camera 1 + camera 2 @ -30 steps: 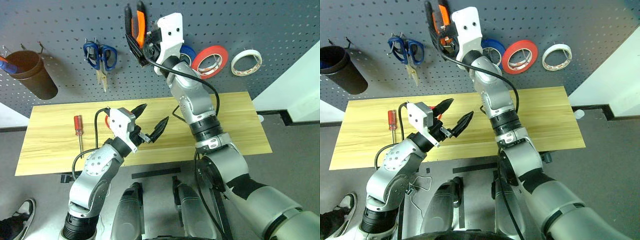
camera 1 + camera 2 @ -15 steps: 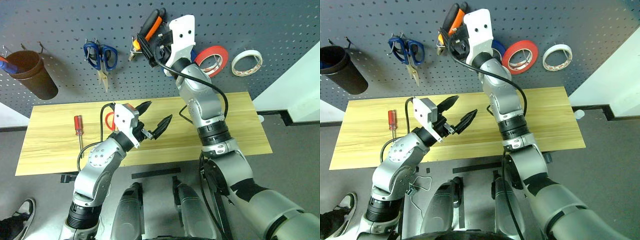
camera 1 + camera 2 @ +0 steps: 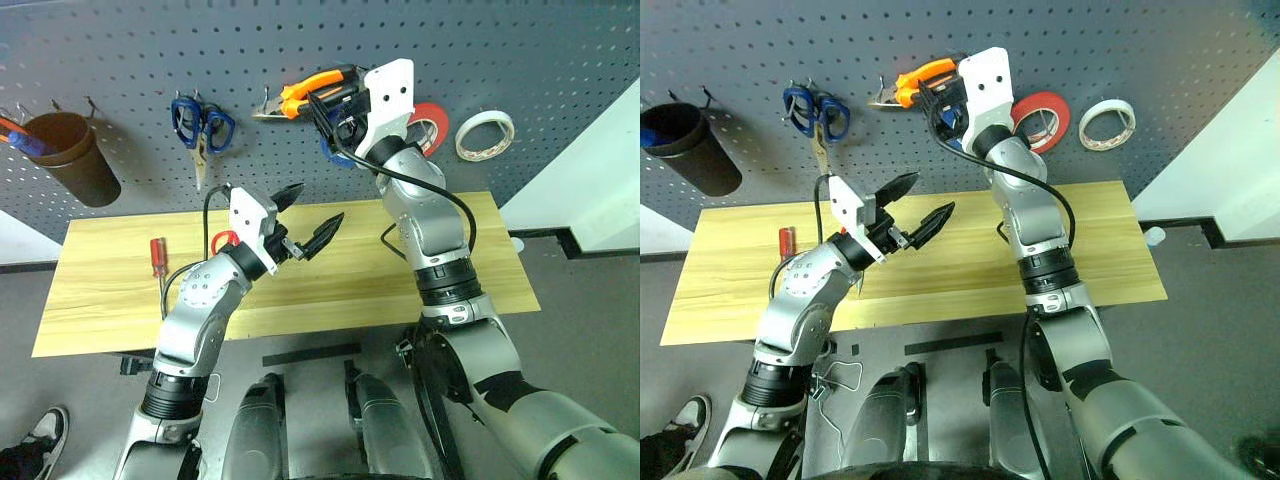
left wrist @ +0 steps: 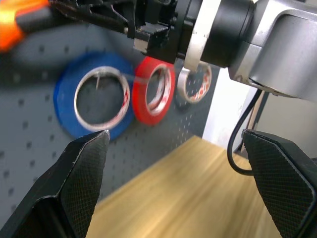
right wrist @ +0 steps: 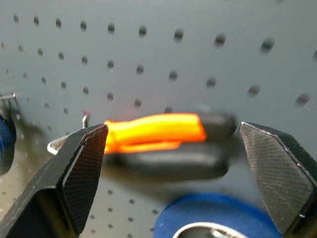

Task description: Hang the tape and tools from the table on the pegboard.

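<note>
Pliers (image 3: 318, 92) swung from upright to level on pegboard (image 3: 120, 50), right gripper (image 5: 173, 163) spread.

bare table (image 3: 480, 250) right of the arms; pliers (image 3: 318, 90) and blue roll (image 4: 99, 99) crowd the pegboard (image 3: 560, 50).

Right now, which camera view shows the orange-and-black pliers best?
The left eye view: the pliers lie almost whole against the pegboard. The right eye view shows them partly behind the right claw. The right wrist view shows blurred handles; the left wrist view, just an orange corner.
</note>
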